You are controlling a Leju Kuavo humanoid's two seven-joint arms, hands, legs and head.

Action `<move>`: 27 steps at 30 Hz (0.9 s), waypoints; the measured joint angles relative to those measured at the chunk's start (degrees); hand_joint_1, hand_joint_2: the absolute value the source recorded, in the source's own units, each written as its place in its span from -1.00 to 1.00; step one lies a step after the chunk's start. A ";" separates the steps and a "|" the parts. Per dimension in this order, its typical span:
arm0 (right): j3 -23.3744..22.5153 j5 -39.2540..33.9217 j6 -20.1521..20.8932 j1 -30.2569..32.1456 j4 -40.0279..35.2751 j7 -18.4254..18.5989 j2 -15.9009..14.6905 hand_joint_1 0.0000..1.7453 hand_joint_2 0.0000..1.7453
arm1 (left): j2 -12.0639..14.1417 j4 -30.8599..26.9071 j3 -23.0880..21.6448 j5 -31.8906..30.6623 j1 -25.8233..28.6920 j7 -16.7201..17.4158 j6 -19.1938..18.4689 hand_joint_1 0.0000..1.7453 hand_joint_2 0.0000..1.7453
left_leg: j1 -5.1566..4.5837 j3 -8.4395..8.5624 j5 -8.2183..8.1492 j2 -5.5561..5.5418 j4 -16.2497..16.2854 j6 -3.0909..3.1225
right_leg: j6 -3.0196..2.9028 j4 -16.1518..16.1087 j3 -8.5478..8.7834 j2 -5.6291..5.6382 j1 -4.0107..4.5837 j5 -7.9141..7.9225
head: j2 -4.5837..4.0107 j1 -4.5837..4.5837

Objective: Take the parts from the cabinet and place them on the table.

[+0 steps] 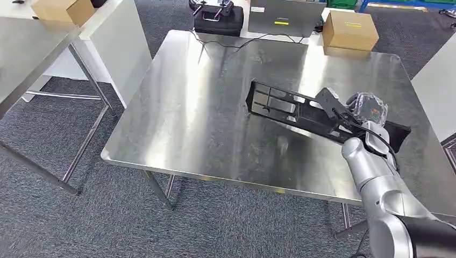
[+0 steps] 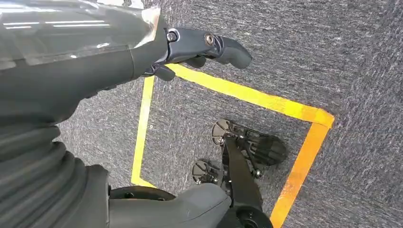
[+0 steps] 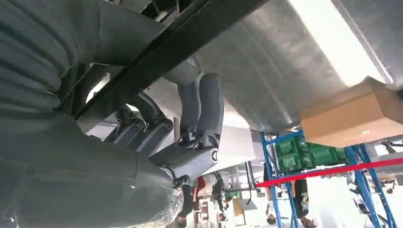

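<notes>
Now right hand around black part over table

Steel table on grey carpet

A long black part was seen lying across the table's right half; a cardboard box and a black cable were set along the far edge.

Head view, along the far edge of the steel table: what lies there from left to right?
Black case → grey laptop → cardboard box, all lined up behind the steel table.
</notes>
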 joint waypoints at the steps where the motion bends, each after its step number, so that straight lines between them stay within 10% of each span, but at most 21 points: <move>1: 0.00 0.00 0.00 0.03 0.00 0.00 0.00 1.00 1.00 | 0.00 0.00 0.05 0.00 0.00 0.00 0.00 -1.00 1.00 | 0.00 0.00 0.00 0.00 0.00 0.00 | 0.00 0.00 0.00 0.00 0.00 0.00 | 0.00 0.00; 27: 0.00 -0.02 0.00 0.20 0.00 0.00 0.17 1.00 1.00 | 0.00 0.00 0.13 0.00 0.01 -0.02 0.00 -1.00 1.00 | 0.00 0.00 0.00 -0.01 0.00 0.00 | 0.01 0.00 0.01 0.00 0.00 0.00 | 0.00 0.00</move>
